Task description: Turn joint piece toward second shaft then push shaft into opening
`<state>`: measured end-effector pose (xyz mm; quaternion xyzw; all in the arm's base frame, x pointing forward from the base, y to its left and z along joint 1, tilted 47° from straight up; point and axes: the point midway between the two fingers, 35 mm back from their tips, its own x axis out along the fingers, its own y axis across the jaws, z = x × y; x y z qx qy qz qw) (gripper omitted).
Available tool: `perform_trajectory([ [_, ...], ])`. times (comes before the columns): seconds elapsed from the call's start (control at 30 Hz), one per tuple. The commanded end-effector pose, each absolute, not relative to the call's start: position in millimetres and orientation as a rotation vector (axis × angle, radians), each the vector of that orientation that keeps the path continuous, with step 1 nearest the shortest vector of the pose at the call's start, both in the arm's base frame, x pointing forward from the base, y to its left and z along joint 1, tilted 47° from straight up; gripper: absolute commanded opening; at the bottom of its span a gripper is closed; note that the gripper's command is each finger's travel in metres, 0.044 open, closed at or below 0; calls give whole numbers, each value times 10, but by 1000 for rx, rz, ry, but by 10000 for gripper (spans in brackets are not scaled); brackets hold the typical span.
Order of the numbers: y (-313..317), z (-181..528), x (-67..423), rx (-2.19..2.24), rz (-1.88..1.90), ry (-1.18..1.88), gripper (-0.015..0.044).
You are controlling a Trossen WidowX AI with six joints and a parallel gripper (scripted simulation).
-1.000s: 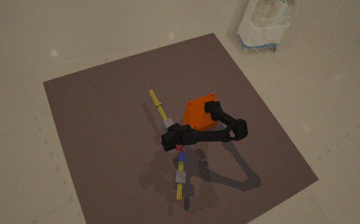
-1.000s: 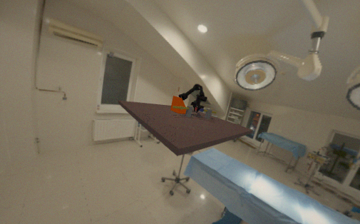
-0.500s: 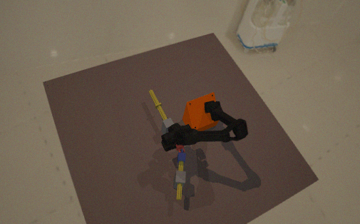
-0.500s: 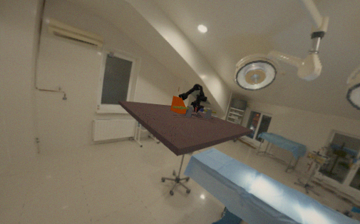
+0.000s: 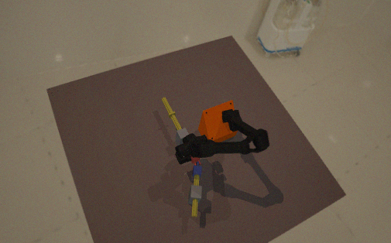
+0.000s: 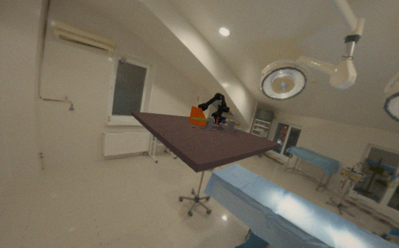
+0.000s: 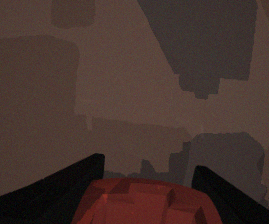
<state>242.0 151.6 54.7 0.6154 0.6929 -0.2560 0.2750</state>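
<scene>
My gripper (image 5: pixel 193 158) (image 7: pixel 149 169) is shut on the red joint piece (image 5: pixel 195 159) (image 7: pixel 141 219), which fills the gap between my two black fingers in the wrist view. A blue hinge part (image 5: pixel 197 169) sits just below the red piece, on the end of a yellow shaft (image 5: pixel 196 186) that runs through a grey block (image 5: pixel 196 192). The other yellow shaft (image 5: pixel 171 112) runs up and left from a grey block (image 5: pixel 182 134) that my arm partly hides. In the exterior view the parts are too small to make out.
The orange robot base (image 5: pixel 216 121) (image 6: pixel 197 116) stands right of the shafts on the brown table (image 5: pixel 107 116) (image 6: pixel 200 148). A white container (image 5: pixel 286 27) stands on the floor beyond the table's far corner. A blue-draped bed (image 6: pixel 295 213) stands below the table.
</scene>
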Motion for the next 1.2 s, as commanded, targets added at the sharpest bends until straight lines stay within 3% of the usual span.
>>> perform_trajectory([
  [0.0, 1516, 547, 2420, 1654, -688, 1863, 147],
  [0.13, 1516, 547, 2420, 1654, -688, 1863, 147],
  [0.33, 1516, 547, 2420, 1654, -688, 1863, 0],
  [1.17, 1524, 539, 2439, 1638, -636, 1874, 0],
])
